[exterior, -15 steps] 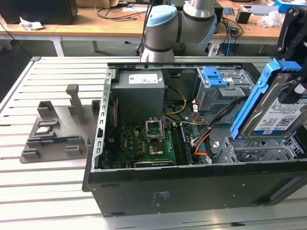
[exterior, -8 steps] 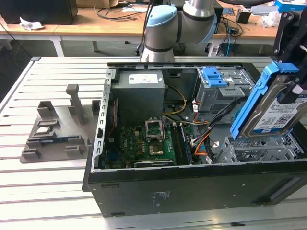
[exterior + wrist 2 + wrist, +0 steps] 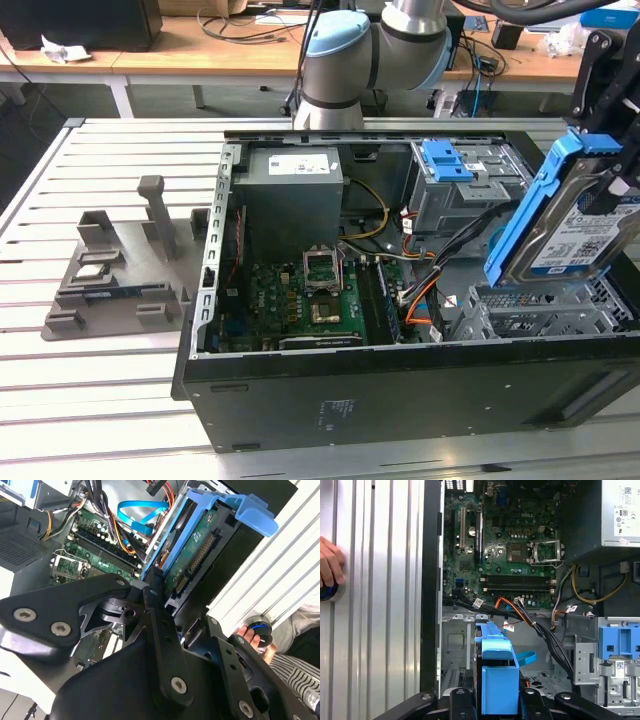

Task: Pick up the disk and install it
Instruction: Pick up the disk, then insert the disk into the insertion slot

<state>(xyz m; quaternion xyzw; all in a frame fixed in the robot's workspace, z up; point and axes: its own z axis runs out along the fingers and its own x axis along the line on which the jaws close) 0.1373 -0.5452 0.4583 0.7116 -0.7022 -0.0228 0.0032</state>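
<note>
1. My gripper [image 3: 606,140] is clamped on the disk [image 3: 580,225]; in the second wrist view my black metal fingers [image 3: 156,611] press against its flanks.
2. The disk is a flat silver-metal slab in a glossy blue plastic carrier frame, with a white-and-blue label on its broad face; in the second wrist view its underside [image 3: 195,555] shows a green circuit board and a row of connector pins.
3. I hold it on edge and tilted, just above the perforated grey metal drive cage [image 3: 540,305] at the exterior view's right end of the open case [image 3: 400,400]; whether it touches the cage I cannot tell.
4. The case is a black sheet-metal box lying on its side; inside it are a green motherboard [image 3: 300,300], a boxy grey power supply [image 3: 295,190] and bundled cables.
5. The case rests on a ribbed aluminium table [image 3: 90,380]; a person's hand [image 3: 330,565] rests on a round button at the table's edge.
</note>
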